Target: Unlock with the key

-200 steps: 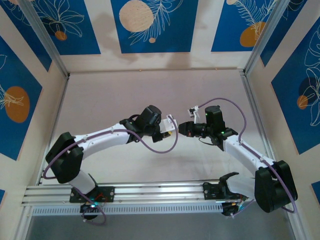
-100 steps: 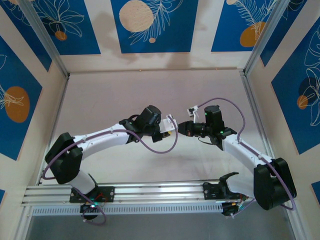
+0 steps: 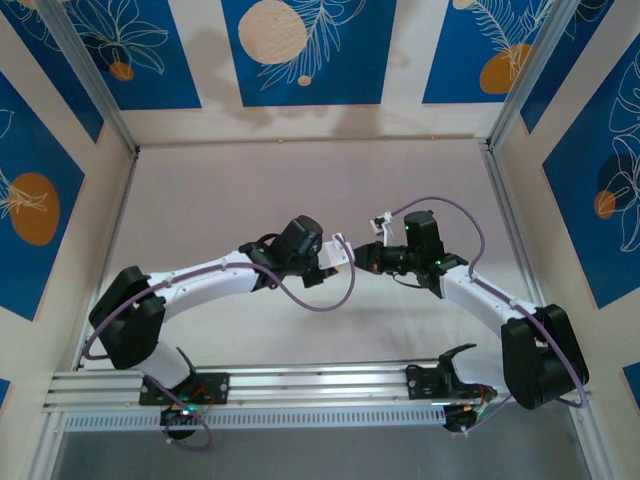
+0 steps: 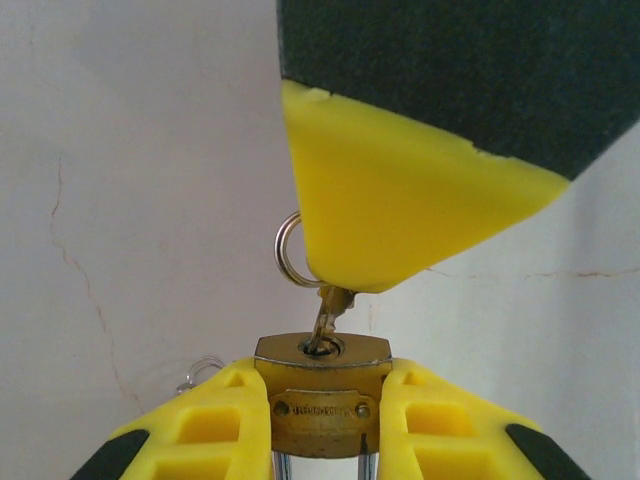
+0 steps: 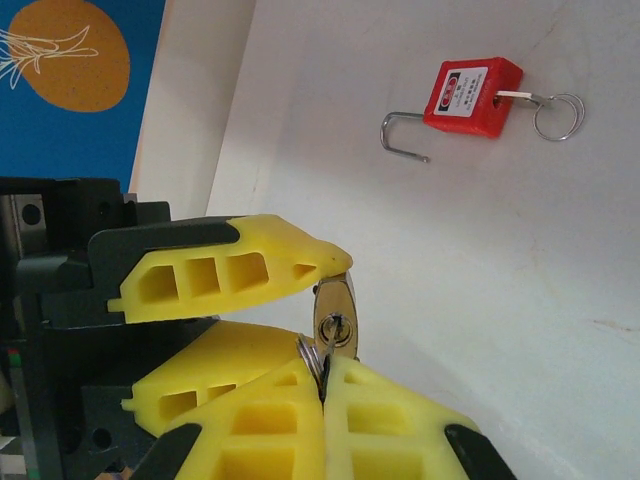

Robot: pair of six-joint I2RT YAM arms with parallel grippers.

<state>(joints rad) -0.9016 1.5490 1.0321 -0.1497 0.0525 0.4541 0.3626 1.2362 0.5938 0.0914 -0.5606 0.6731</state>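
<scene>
Two arms, two hands, two padlocks, two keys, two key rings. Left hand (image 3: pixel 338 262) is narrow, clamped on the body of the brass padlock (image 4: pixel 322 378), which sits between its yellow fingers (image 4: pixel 215 425) with the keyhole face pointing away from the wrist. The key (image 4: pixel 331 312) is stuck in that keyhole, tilted a bit, above the tabletop at mid-scene where the hands meet; its key ring (image 4: pixel 286 250) hangs at the left of the right finger. Right hand (image 5: pixel 322 388) is pinched closed on the key head, tips touching. The red padlock (image 5: pixel 470 90) lies flat well apart, shackle swung open, with a second key (image 5: pixel 515 97) in it and a second ring (image 5: pixel 558 115). Against a second ago: the right arm's upper links have leaned slightly to the left, the meeting point of the hands is a touch further left, both grips unchanged. The tabletop (image 3: pixel 300 180) is pale off-white with hairline cracks. The walls carry blue panels with white leaf outlines and orange and cream discs; there are aluminium corner posts and a rail along the near edge.
</scene>
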